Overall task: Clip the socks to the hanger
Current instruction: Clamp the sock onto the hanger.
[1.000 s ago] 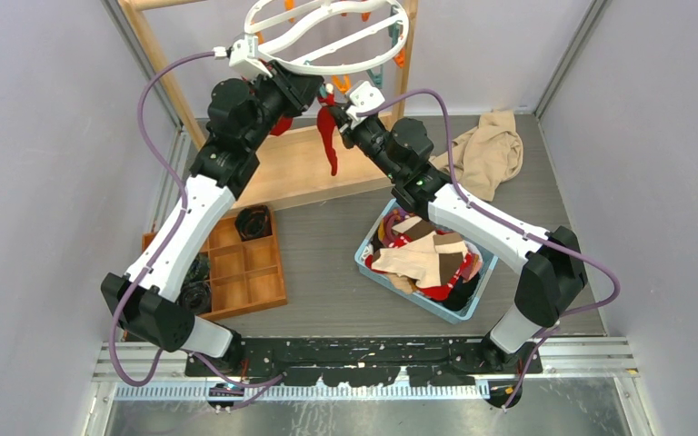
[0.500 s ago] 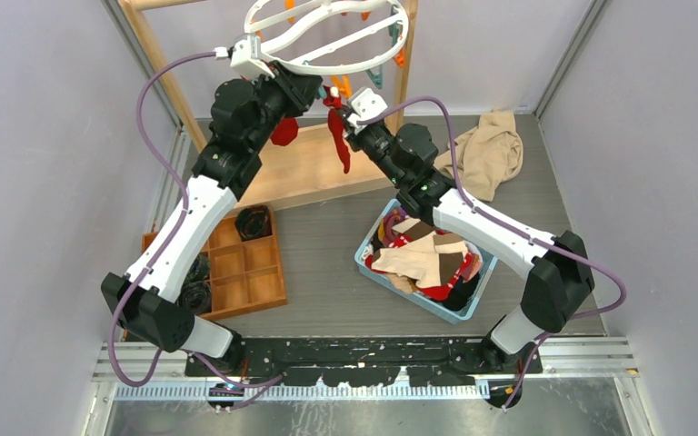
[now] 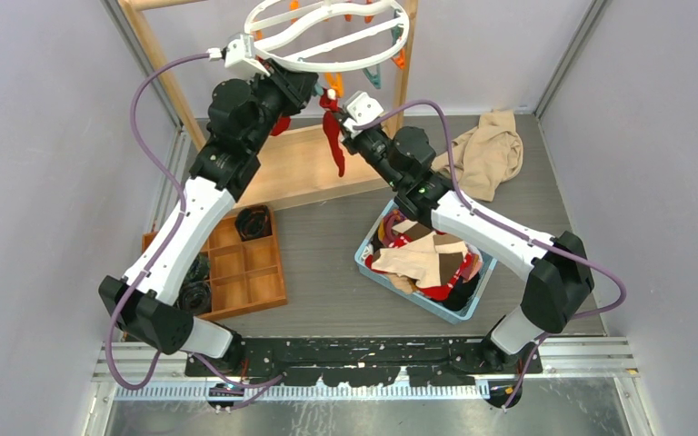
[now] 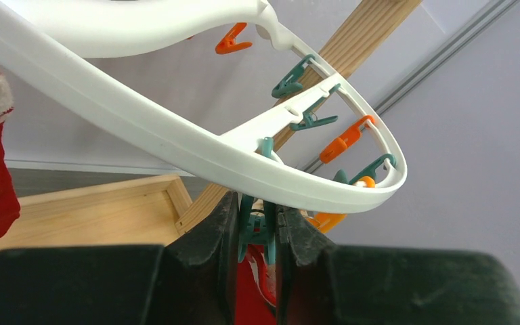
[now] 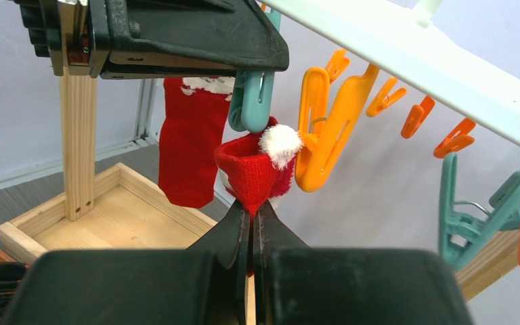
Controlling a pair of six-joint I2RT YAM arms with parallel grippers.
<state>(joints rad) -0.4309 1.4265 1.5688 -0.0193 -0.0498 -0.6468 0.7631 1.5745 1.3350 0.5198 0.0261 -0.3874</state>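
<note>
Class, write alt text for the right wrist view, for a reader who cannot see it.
The right tool pinches a red sock with fluffy white trim, its cuff just under a teal clip gripped by the left tool. Orange clips hang along the white hanger, and another red sock hangs behind.

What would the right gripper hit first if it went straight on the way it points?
Probably the teal clip pinched by the left gripper, just beyond the red sock the right gripper holds; depth is unclear.
</note>
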